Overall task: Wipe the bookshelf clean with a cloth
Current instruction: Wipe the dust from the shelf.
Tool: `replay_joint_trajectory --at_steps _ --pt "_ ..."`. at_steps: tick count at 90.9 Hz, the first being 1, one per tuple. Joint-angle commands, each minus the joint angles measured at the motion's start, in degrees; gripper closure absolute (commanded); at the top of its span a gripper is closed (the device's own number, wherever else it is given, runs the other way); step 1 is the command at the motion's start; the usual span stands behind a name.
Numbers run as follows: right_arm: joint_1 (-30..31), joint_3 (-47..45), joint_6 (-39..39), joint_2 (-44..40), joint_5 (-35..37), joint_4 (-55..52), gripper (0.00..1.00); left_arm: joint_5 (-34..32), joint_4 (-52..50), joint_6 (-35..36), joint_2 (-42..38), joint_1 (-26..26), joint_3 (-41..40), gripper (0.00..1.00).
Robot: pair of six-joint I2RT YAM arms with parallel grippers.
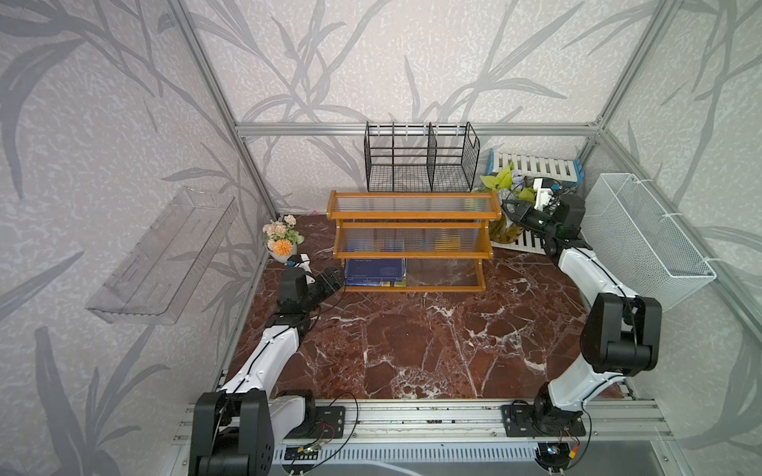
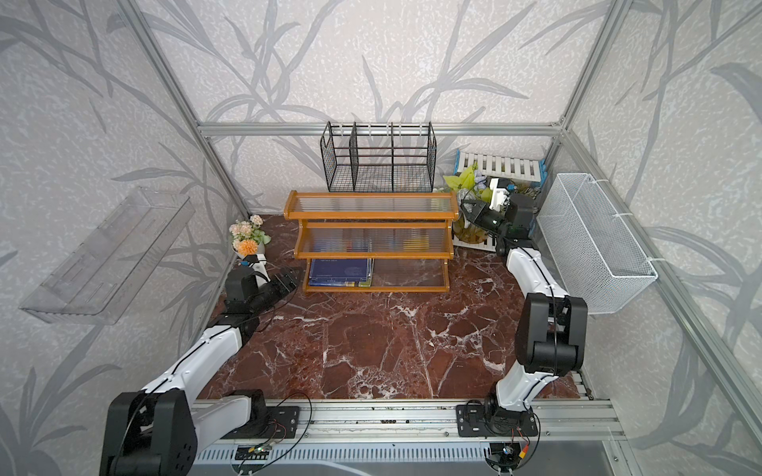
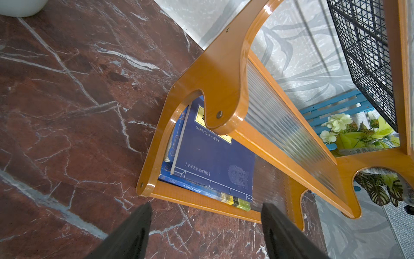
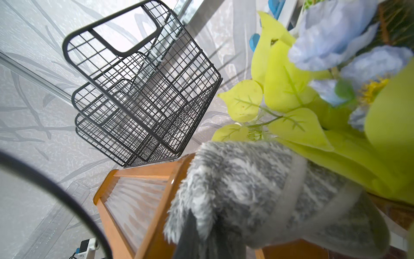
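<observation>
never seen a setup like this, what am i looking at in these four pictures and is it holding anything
Two robot arms are mounted at the front of a marble table, each ending in a two-finger gripper. Two pictures look down from overhead; the other two come from cameras on the arms' wrists. On the table stands a wooden bookshelf with books on its lowest tier, a flower pot beside it and a wire rack behind. The right gripper is shut on a grey cloth by the top tier's right end. The left gripper is open and empty, near the books.
</observation>
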Motion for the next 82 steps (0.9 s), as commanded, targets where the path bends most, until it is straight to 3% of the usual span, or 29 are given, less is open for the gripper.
replay_joint_trajectory --at_steps 1,27,54,82 --pt "1.77 2.23 0.1 2.46 0.02 3.12 1.0 -0.69 1.27 -0.21 -0.31 -0.6 1.65 0.19" --pt "2.55 4.41 -0.18 5.85 0.83 3.07 1.0 -1.42 0.85 -0.3 -1.44 -1.73 1.28 0.19" --pt "2.83 -4.46 -1.97 -7.56 1.1 1.81 1.0 -1.35 1.48 -0.57 -1.33 -1.76 0.77 0.19" --pt "2.75 -7.74 -3.35 -18.39 -0.16 -4.37 1.0 -0.54 1.94 -0.86 -2.22 -1.76 0.31 0.18"
